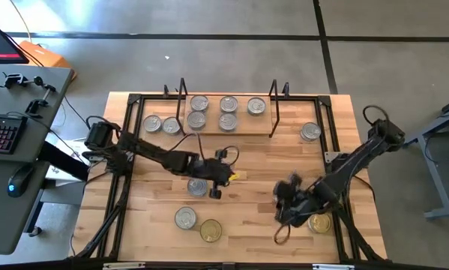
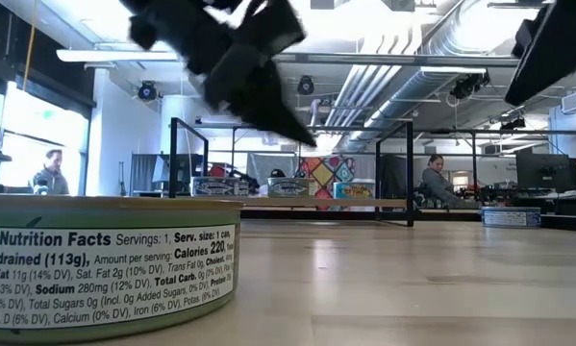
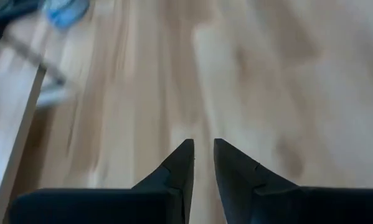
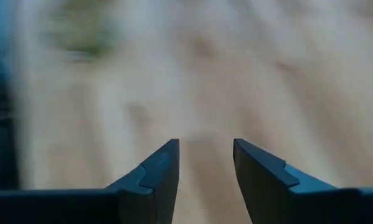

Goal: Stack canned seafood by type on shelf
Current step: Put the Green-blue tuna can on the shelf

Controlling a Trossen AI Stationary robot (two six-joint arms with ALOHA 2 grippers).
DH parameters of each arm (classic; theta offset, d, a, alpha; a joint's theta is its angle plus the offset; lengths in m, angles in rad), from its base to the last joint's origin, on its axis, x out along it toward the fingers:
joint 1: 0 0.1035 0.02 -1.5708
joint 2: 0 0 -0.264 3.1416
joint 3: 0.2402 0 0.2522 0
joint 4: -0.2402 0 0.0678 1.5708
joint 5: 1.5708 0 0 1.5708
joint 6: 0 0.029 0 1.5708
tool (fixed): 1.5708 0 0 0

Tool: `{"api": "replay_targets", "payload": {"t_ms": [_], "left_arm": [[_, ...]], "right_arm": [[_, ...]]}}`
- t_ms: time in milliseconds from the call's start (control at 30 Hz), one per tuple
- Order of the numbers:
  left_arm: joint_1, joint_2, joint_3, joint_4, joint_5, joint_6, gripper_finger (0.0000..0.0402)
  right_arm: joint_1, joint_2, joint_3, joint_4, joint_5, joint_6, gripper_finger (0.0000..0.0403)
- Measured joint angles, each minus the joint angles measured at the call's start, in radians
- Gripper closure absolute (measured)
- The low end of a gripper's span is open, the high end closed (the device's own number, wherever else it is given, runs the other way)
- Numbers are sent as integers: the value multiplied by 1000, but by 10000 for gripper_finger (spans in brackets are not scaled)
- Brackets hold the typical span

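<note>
Presently, locate the left gripper (image 3: pixel 203 145) at the centre of the high view, above the table (image 1: pixel 261 161). Note narrowly parted fingers with nothing between them. Find the nearest silver-lidded tin (image 1: pixel 197 187) just beside that gripper, toward the lower left of the frame. Treat it as flat, lid up and round, so with no long axis to align to.

Locate the right gripper (image 4: pixel 206 144) at the lower right of the high view, jaws released and empty. Find a gold-lidded tin (image 1: pixel 319 222) near it, further toward the lower right corner.

Assign by nearness, as a judgement: left arm to the silver tin, right arm to the gold one. Expect a short shift toward the lower left, then a descent.

Find the shelf (image 1: pixel 243 129) at upper centre, already bearing five silver-lidded tins in two rows. Count two more loose tins at lower centre, one silver (image 1: pixel 185 218) and one gold (image 1: pixel 211 230).
</note>
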Motion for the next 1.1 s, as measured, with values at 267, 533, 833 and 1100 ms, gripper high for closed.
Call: {"api": "replay_targets", "payload": {"t_ms": [267, 533, 833, 1100], "left_arm": [[-78, -162, -254, -21, -203, -214, 349], [-237, -485, -415, -213, -209, -446, 349], [-357, -519, -601, -130, 17, -796, 362], [-278, -355, -674, 333, -128, -652, 388]], "right_arm": [[-64, 58, -330, 984, 48, -366, 259], [-246, 195, -363, 1187, 54, -475, 259], [-457, 388, -233, 1178, -163, -502, 259], [-560, 558, -36, 1064, -235, -519, 259]]}}
